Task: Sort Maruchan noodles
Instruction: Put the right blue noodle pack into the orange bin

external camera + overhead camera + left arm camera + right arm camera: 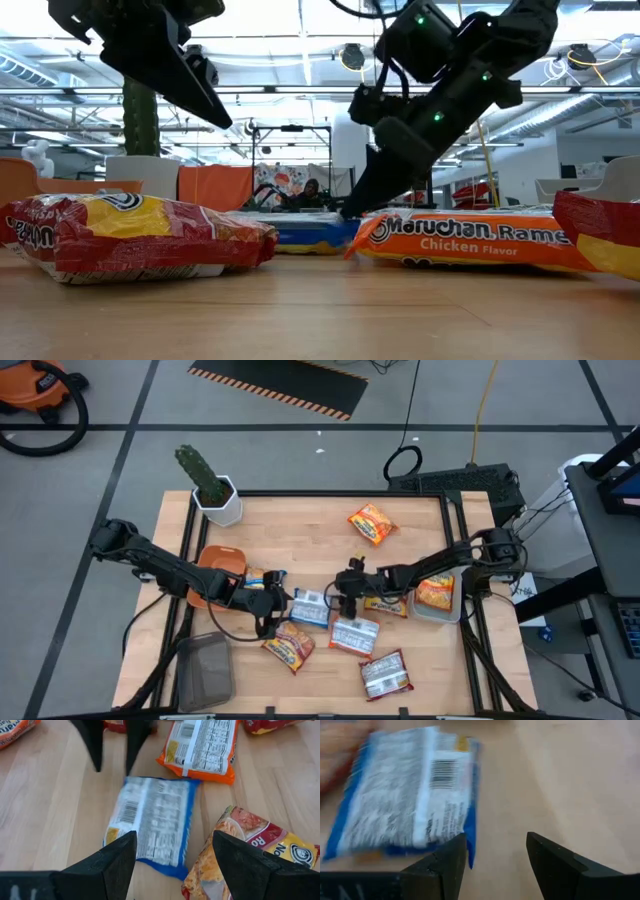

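Both grippers crowd one blue packet!
Your left gripper [172,865] hangs spread over the blue-white packet [309,608] at table centre; your right gripper [495,862], fingers parted and empty, sits at its 3 o'clock. Watch it: both closing in could collide, or nudge the packet away.

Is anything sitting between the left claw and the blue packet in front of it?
Nothing visible does. The left claw is open with the blue packet lying flat on bare wood just ahead. The right claw, also open, is on the packet's far side, not in between.
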